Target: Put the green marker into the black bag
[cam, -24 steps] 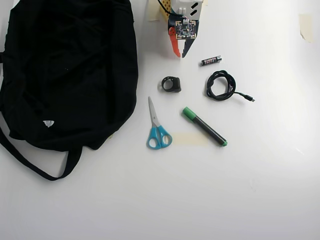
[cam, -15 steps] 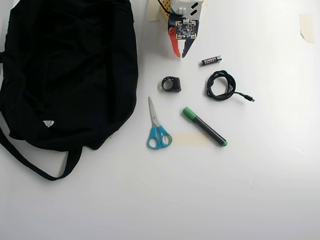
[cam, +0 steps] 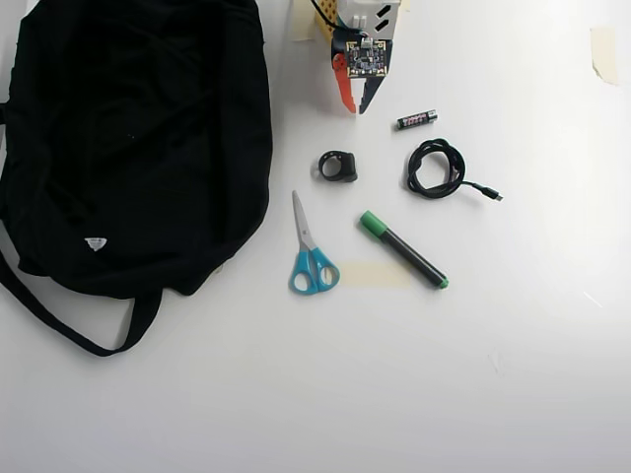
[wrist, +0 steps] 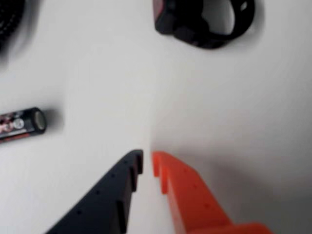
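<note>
The green marker [cam: 404,251] lies flat on the white table in the overhead view, its green cap towards the upper left and a small green tip at the lower right. It does not show in the wrist view. The black bag [cam: 128,138] fills the left side, with its straps trailing to the lower left. My gripper [cam: 356,108] hovers at the top centre, well above the marker and to the right of the bag. In the wrist view the gripper [wrist: 147,163] has its black and orange fingers nearly together, with nothing between them.
Blue-handled scissors [cam: 311,251] lie left of the marker. A black ring-shaped clip [cam: 338,166] [wrist: 204,22] sits just below the gripper. A battery [cam: 416,119] [wrist: 22,124] and a coiled black cable [cam: 437,168] lie to the right. Tape strips [cam: 603,54] are stuck on the table.
</note>
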